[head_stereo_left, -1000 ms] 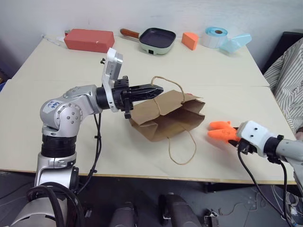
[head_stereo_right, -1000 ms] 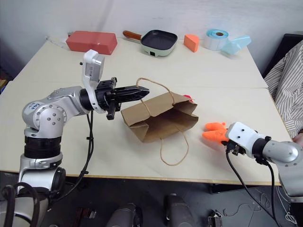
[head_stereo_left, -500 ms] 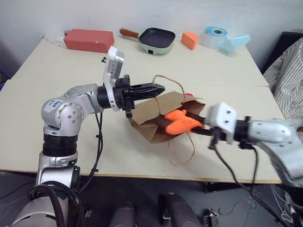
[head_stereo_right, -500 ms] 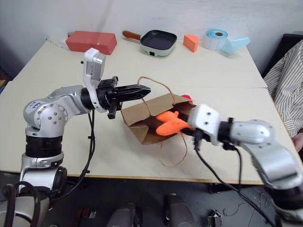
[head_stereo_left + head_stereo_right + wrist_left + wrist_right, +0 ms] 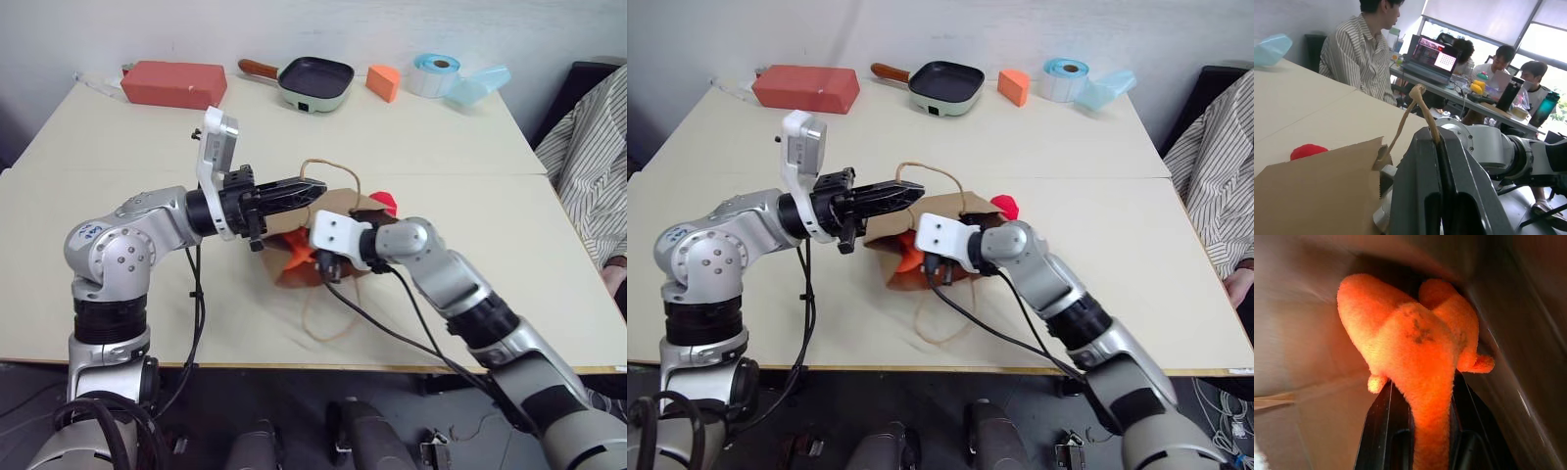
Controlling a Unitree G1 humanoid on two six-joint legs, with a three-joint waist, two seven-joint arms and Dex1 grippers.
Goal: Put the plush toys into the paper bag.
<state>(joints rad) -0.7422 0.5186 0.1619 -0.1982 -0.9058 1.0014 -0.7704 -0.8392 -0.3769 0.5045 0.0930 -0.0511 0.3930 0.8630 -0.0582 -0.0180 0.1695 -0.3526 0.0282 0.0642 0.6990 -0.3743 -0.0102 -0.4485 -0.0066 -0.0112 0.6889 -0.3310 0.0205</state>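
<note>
Orange toy (image 5: 1415,352) going into the bag (image 5: 945,206), mid-table.

The right gripper (image 5: 1418,431) is clamped on the orange toy inside the bag's mouth; bag walls hide most of it from outside. The left gripper (image 5: 312,185) is pinched shut on a cord handle (image 5: 1410,110). The red toy (image 5: 384,203) peeks out past the bag's far edge.
</note>
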